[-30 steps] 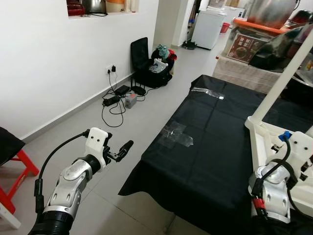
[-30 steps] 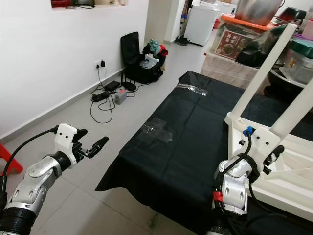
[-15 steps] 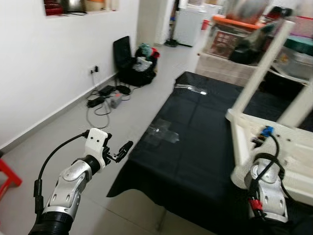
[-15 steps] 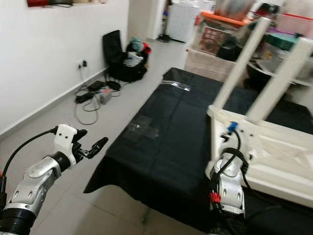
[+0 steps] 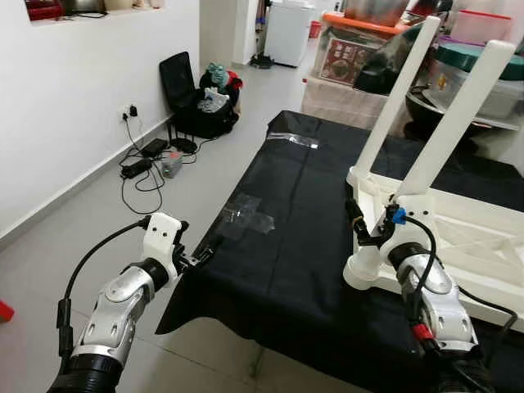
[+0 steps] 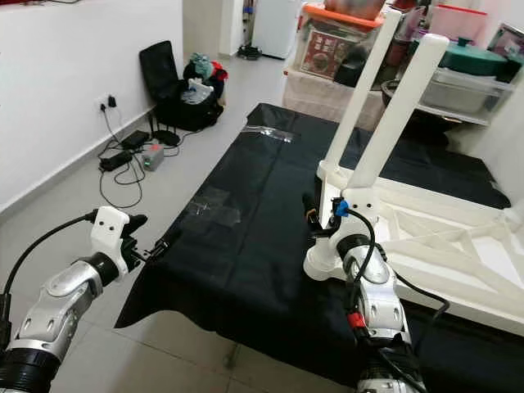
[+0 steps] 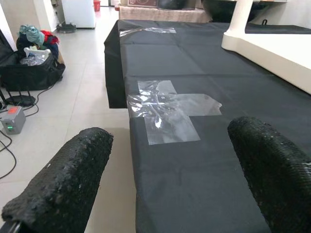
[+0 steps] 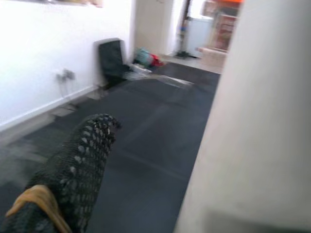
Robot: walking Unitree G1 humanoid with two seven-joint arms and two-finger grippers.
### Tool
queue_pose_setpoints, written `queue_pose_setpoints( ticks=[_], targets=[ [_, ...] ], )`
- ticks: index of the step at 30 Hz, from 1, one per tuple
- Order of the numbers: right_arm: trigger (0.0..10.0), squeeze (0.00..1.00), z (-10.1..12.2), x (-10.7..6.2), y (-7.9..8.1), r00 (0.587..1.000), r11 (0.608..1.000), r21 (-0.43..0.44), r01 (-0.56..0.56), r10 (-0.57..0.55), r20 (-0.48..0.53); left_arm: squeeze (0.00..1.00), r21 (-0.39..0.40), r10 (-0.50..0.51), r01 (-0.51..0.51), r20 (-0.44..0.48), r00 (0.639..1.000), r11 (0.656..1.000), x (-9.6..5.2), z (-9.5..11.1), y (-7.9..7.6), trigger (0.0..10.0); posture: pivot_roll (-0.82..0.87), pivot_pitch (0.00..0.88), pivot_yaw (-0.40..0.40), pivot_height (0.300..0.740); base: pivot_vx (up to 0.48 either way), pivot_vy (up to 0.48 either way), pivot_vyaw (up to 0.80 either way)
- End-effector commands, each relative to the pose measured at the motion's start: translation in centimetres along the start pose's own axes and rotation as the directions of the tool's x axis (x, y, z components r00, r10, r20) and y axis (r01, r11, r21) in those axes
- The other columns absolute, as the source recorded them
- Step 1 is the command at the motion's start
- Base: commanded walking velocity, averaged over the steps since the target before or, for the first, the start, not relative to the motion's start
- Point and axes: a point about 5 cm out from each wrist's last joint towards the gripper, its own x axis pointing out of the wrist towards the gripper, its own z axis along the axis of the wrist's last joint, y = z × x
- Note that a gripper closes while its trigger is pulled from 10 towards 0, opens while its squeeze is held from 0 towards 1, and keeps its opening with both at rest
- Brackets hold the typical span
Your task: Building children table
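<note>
White wall (image 5: 65, 123) seen at far left, cables and charger (image 5: 151, 160) strewn on grey tiled floor (image 5: 74, 237), black bag (image 5: 196, 102) stuffed with clothes set against wall. Left tool (image 5: 199, 255) held at edge of black-draped worktop (image 5: 286, 237), fingers spread apart, nothing gripped. Clear tape patch (image 7: 167, 109) stuck on cloth. Right tool (image 6: 315, 219) placed against corner of upturned white children table (image 5: 458, 237), legs up, lying on worktop's right side; finger state cannot be told. Storage boxes (image 5: 352, 57) stacked behind.

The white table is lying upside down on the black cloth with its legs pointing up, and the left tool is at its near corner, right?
Not quite: the right tool is at the white table's near corner, as the right eye view shows. The left tool hovers by the black cloth's edge.
</note>
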Motion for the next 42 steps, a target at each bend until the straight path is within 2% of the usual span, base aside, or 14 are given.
queue_pose_setpoints(
  ticks=[1, 3, 4, 6, 8, 9, 10, 11, 16, 22, 23, 27, 33, 42],
  targets=[
    [10.0, 1.00, 1.1, -0.2, 2.4, 0.977, 0.978, 0.024, -0.208, 0.207, 0.051, 0.00, -0.016, -0.007, 0.007, -0.014, 1.000, 1.000, -0.1, -0.3, -0.1, 10.0, 0.07, 0.000, -0.127, 0.740, 0.000, 0.000, 0.00],
    [10.0, 1.00, 1.7, -0.4, 3.6, 0.928, 0.930, 0.020, -0.366, 0.364, 0.075, 0.00, -0.014, -0.009, 0.008, -0.013, 1.000, 1.000, 0.0, -0.2, -0.1, 10.0, 0.07, 0.000, -0.126, 0.740, 0.000, 0.000, 0.00],
    [10.0, 1.00, 1.7, -0.4, 3.6, 0.928, 0.930, 0.020, -0.366, 0.364, 0.075, 0.00, -0.014, -0.009, 0.008, -0.013, 1.000, 1.000, 0.0, -0.2, -0.1, 10.0, 0.07, 0.000, -0.126, 0.740, 0.000, 0.000, 0.00],
    [10.0, 1.00, 2.2, -0.4, 4.6, 0.862, 0.864, -0.018, -0.503, 0.503, 0.063, 0.00, -0.014, -0.010, 0.010, -0.011, 1.000, 1.000, 0.1, -0.2, -0.2, 10.0, 0.07, 0.000, -0.131, 0.740, 0.000, 0.000, 0.00],
    [10.0, 1.00, 2.2, -0.4, 4.6, 0.862, 0.864, -0.018, -0.503, 0.503, 0.063, 0.00, -0.014, -0.010, 0.010, -0.011, 1.000, 1.000, 0.1, -0.2, -0.2, 10.0, 0.07, 0.000, -0.131, 0.740, 0.000, 0.000, 0.00],
    [10.0, 1.00, 2.3, -0.5, 5.0, 0.834, 0.836, -0.028, -0.548, 0.549, 0.056, 0.00, -0.014, -0.010, 0.010, -0.011, 1.000, 1.000, 0.1, -0.2, -0.2, 10.0, 0.07, 0.000, -0.132, 0.740, 0.000, 0.000, 0.00],
    [10.0, 1.00, 2.3, -0.5, 5.0, 0.834, 0.836, -0.028, -0.548, 0.549, 0.056, 0.00, -0.014, -0.010, 0.010, -0.011, 1.000, 1.000, 0.1, -0.2, -0.2, 10.0, 0.07, 0.000, -0.132, 0.740, 0.000, 0.000, 0.00],
    [10.0, 0.00, 2.5, 0.0, 5.3, 0.827, 0.827, -0.065, -0.558, 0.561, 0.042, 0.00, -0.014, -0.007, 0.006, -0.011, 1.000, 1.000, 0.1, -0.2, -0.2, 10.0, 0.07, 0.000, -0.138, 0.740, 0.000, 0.000, 0.00],
    [10.0, 0.00, 2.8, 0.9, 5.7, 0.828, 0.825, -0.117, -0.552, 0.559, 0.033, 0.00, -0.016, -0.001, 0.000, -0.012, 1.000, 1.000, -0.1, -0.4, -0.2, 10.0, 0.08, 0.000, -0.145, 0.740, 0.000, 0.000, 0.00],
    [9.9, 0.00, 2.9, 1.0, 5.8, 0.820, 0.819, -0.103, -0.564, 0.571, 0.046, 0.00, -0.018, 0.003, -0.003, -0.013, 1.000, 1.000, -0.2, -0.4, -0.2, 10.0, 0.08, 0.000, -0.145, 0.740, 0.000, 0.000, 0.00],
    [0.0, 0.00, 2.9, 1.2, 5.5, 0.837, 0.838, -0.090, -0.539, 0.544, 0.060, 0.00, -0.018, 0.004, -0.004, -0.014, 1.000, 1.000, -0.2, -0.4, -0.2, 10.0, 0.08, 0.000, -0.145, 0.740, 0.000, 0.000, 0.00],
    [0.0, 0.00, 2.5, 1.4, 4.0, 0.890, 0.889, -0.111, -0.444, 0.452, 0.055, 0.00, -0.018, 0.003, -0.003, -0.016, 1.000, 1.000, -0.1, -0.5, -0.2, 10.0, 0.07, 0.000, -0.137, 0.740, 0.000, 0.000, 0.00],
    [0.0, 0.00, 1.6, 1.2, 2.7, 0.939, 0.933, -0.126, -0.337, 0.343, 0.029, 0.00, -0.018, -0.004, 0.004, -0.017, 1.000, 1.000, 0.0, -0.5, -0.4, 10.0, 0.06, 0.000, -0.131, 0.740, 0.000, 0.000, 0.00],
    [0.0, 0.00, 0.6, 0.9, 1.4, 0.982, 0.971, -0.145, -0.187, 0.187, -0.018, 0.00, -0.017, -0.007, 0.007, -0.017, 1.000, 1.000, 0.0, -0.5, -0.3, 10.0, 0.06, 0.000, -0.127, 0.740, 0.000, 0.000, 0.00]
  ],
)
